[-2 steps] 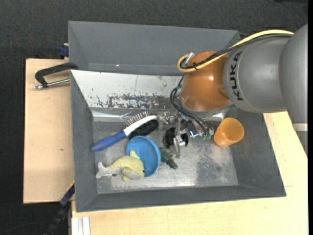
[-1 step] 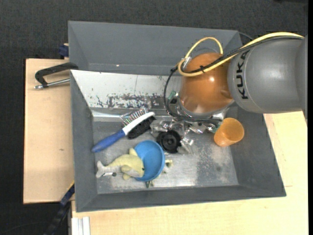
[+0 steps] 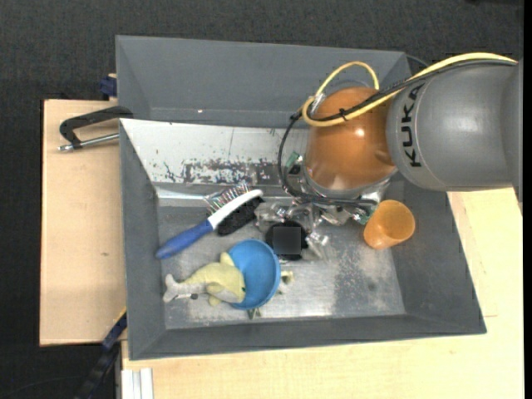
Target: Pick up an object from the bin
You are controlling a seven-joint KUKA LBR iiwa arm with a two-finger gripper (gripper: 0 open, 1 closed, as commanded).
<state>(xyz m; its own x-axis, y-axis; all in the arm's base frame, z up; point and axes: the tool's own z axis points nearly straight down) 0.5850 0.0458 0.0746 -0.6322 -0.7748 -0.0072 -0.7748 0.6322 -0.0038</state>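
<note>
My gripper [image 3: 314,216] is low over the middle of the bin floor, its metal body showing under the arm's orange cover. Just below and to the left of it lies a small black block [image 3: 287,241], close against the gripper. To its left rests a brush [image 3: 218,219] with a blue handle, white head and dark bristles. A blue bowl [image 3: 258,273] is tipped on its side in front of the block. An orange cup [image 3: 389,224] stands to the gripper's right.
A pale yellow toy animal [image 3: 209,282] lies against the blue bowl near the front left of the bin. The arm and its orange cover hang over the bin's back right. Bare floor shows at the front right.
</note>
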